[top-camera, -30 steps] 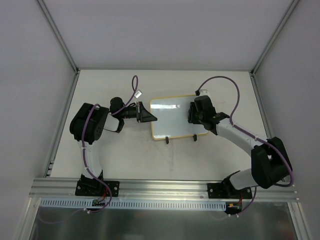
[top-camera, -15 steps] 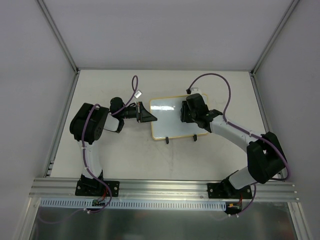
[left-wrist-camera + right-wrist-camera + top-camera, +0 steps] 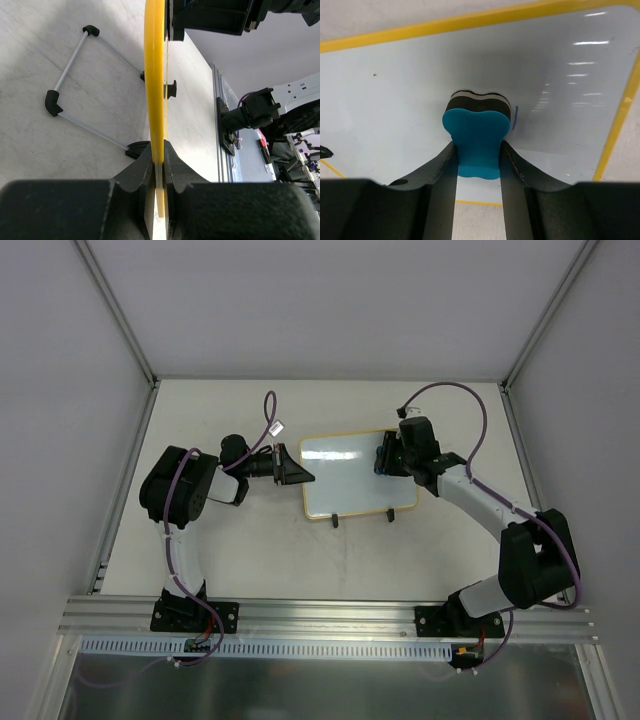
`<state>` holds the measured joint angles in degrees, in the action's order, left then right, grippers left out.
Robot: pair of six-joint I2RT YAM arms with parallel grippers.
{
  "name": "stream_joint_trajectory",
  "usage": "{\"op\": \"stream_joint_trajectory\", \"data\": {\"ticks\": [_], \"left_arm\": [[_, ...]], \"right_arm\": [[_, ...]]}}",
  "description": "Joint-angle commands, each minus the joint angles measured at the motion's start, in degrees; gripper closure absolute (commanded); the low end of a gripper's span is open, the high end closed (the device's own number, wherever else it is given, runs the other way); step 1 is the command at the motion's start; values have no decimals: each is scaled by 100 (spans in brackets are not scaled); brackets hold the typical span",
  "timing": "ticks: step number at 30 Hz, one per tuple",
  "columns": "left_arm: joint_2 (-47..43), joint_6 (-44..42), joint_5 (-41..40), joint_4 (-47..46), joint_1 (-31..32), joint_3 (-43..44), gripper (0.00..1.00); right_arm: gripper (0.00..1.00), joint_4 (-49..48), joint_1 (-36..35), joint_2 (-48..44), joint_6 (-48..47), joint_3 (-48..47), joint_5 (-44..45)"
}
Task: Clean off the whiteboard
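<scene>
Most of the whiteboard [image 3: 345,475] looks clean — one blue mark [image 3: 515,118] sits beside the eraser [image 3: 477,130] the right gripper [image 3: 477,150] pinches, the left gripper [image 3: 159,150] clamping its edge.

Pale table [image 3: 300,570], yellow-framed whiteboard [image 3: 345,478] near its middle, its two black feet [image 3: 336,522] on the near side.
</scene>
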<state>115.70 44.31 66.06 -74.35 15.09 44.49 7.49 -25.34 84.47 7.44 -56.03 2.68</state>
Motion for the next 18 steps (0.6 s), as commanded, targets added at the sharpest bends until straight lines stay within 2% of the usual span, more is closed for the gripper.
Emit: {"op": "stream_joint_trajectory", "data": {"ticks": [1,18], "left_arm": [[-276,-318,328,-2198,126,-37,100],[-285,-336,328,-2198,126,-54,100]], "right_arm": [[93,-134,266,-79,-138,-162,312],[93,-63,671,-220,-182,-5,286]]}}
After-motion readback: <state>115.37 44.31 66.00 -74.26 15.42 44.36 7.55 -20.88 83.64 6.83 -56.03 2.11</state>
